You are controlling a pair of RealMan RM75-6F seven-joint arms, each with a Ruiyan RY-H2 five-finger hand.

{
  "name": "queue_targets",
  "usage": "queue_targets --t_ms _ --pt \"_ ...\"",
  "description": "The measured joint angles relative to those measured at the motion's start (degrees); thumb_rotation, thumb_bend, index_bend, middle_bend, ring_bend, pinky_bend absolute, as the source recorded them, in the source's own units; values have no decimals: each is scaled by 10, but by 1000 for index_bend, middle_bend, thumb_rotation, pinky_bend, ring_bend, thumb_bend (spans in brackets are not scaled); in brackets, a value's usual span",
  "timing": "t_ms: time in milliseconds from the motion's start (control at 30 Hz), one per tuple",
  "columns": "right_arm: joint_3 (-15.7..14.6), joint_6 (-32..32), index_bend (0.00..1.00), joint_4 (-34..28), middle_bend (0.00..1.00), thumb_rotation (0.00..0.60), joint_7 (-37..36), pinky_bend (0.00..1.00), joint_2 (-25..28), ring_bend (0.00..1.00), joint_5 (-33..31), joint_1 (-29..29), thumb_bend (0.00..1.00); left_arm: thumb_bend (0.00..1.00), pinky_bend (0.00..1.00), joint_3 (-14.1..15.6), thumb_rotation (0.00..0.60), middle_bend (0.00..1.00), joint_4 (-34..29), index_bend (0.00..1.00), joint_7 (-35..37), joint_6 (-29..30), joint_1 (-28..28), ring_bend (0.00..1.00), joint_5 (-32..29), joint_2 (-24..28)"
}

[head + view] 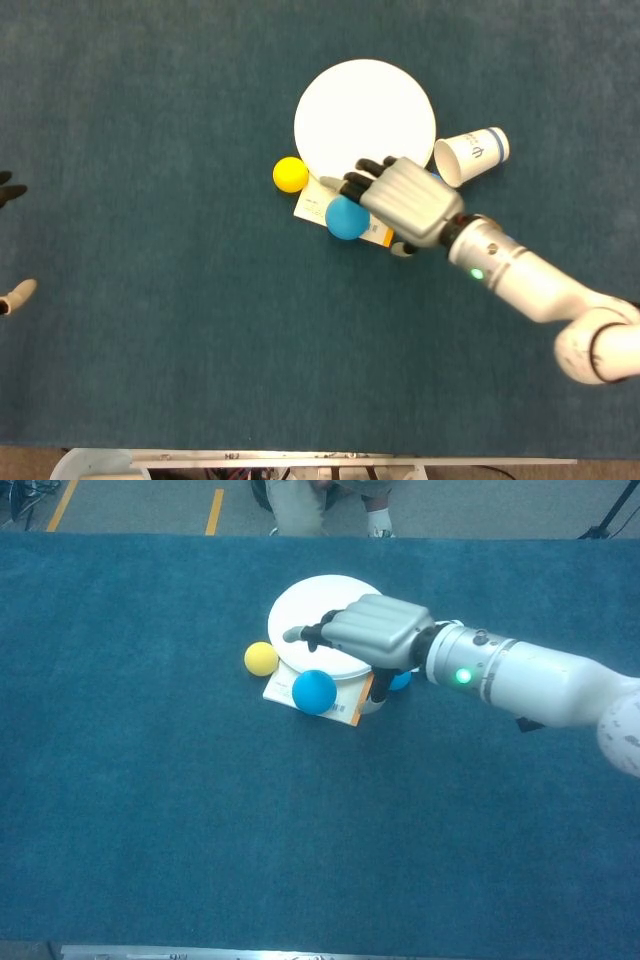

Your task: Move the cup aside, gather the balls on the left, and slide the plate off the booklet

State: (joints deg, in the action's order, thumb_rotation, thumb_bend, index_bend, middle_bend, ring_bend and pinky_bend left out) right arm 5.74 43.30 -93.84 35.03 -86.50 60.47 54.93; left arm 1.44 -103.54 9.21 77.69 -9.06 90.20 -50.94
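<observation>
The white paper cup [472, 157] lies on its side right of the white plate [365, 115], whose near edge rests on the booklet [312, 206]. A yellow ball [290, 174] sits left of the booklet, and a large blue ball [344, 220] sits on it. My right hand [405, 200] hovers flat over the plate's near edge and beside the large blue ball, fingers stretched out and holding nothing. It covers the small blue ball in the head view; the chest view shows a sliver of that small blue ball [403, 680] behind my right hand [370, 632]. Only fingertips of my left hand [10, 240] show at the far left edge, spread apart.
Everything lies on a blue carpeted table [180, 350]. My right forearm [520, 280] crosses the table diagonally from the lower right. A person's legs [320, 495] stand beyond the far edge in the chest view.
</observation>
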Motion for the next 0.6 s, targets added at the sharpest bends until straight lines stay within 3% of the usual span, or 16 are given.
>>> queue_targets --t_ms 333,600 --pt "6 -5 141 60 270 600 34 399 -68 167 -76 45 0 184 51 3 600 106 -2 148 5 11 8 52 -1 6" --pt "-8 0 244 87 323 600 43 487 -93 223 -85 57 25 184 51 4 600 106 4 149 12 13 11 52 -2 4"
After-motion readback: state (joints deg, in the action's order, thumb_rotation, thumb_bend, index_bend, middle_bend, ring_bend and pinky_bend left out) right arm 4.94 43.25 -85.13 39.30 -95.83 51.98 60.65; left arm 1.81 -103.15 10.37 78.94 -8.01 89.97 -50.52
